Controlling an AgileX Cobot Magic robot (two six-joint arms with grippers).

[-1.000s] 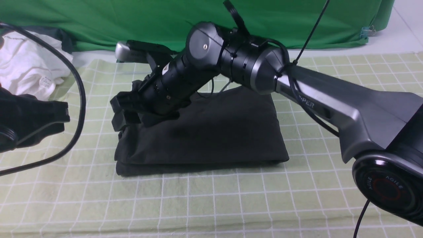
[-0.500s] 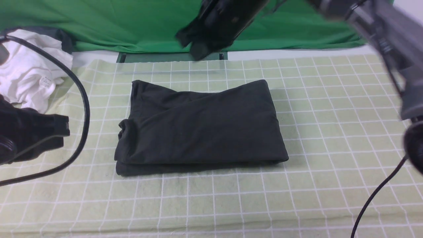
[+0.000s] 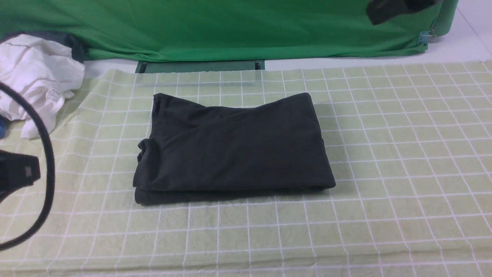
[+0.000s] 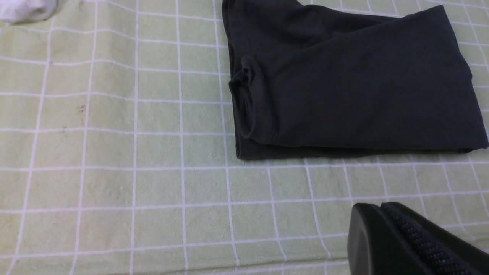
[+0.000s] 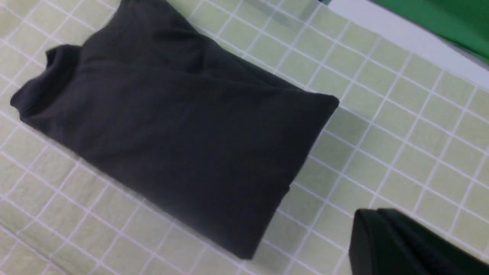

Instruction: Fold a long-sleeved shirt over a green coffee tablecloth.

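Note:
The black long-sleeved shirt (image 3: 234, 148) lies folded into a compact rectangle on the pale yellow-green checked tablecloth (image 3: 384, 154); its logo and label are hidden. It also shows in the left wrist view as the shirt (image 4: 351, 88) and in the right wrist view as the shirt (image 5: 172, 122). My left gripper (image 4: 378, 208) hovers shut above bare tablecloth (image 4: 114, 172), off the shirt's left side, holding nothing. My right gripper (image 5: 372, 214) is raised high, its fingers pressed together, empty. In the front view a dark piece of the right arm (image 3: 388, 9) shows at the top right.
A crumpled white garment (image 3: 34, 80) lies at the far left edge of the cloth. A bright green backdrop (image 3: 230, 27) hangs behind the table. A black cable (image 3: 48, 184) loops at the left by my left arm (image 3: 17, 173).
My right arm has lifted off the shirt's left end and swung up and away to the upper right. The left arm has drawn back to the left. The shirt stays folded.

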